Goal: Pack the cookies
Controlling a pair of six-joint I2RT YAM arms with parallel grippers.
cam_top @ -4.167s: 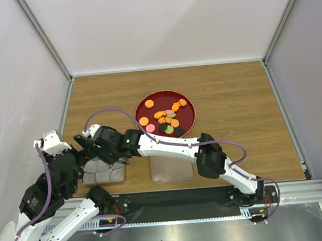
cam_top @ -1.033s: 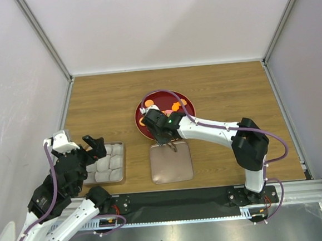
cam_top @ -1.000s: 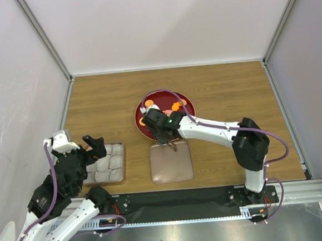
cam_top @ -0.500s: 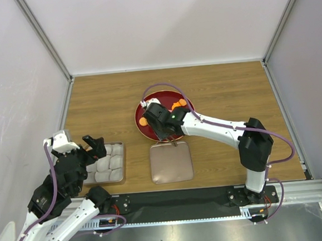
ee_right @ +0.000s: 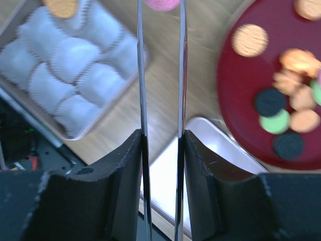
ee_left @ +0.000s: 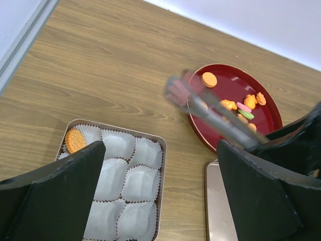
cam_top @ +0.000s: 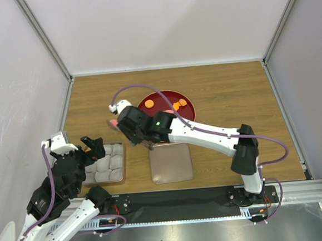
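Observation:
Several cookies (cam_top: 176, 105), orange, green and dark, lie on the red plate (cam_top: 165, 97); they also show in the right wrist view (ee_right: 281, 115). My right gripper (cam_top: 137, 131) is shut on metal tongs (ee_right: 141, 75). The tong tips pinch a pink cookie (ee_right: 162, 4) above the wood between the plate and the tray; it also shows in the left wrist view (ee_left: 176, 93). The metal tray (cam_top: 119, 177) holds white paper cups and one orange cookie (ee_left: 75, 139) in a corner cup. My left gripper (ee_left: 160, 196) is open and empty above the tray.
A rounded-square pinkish metal lid (cam_top: 171, 161) lies on the wood in front of the plate, right of the tray. White walls close the table at the back and both sides.
My right arm has lifted the tongs off the plate and swung them left toward the tray with a pink cookie in the tips. The left arm has barely moved.

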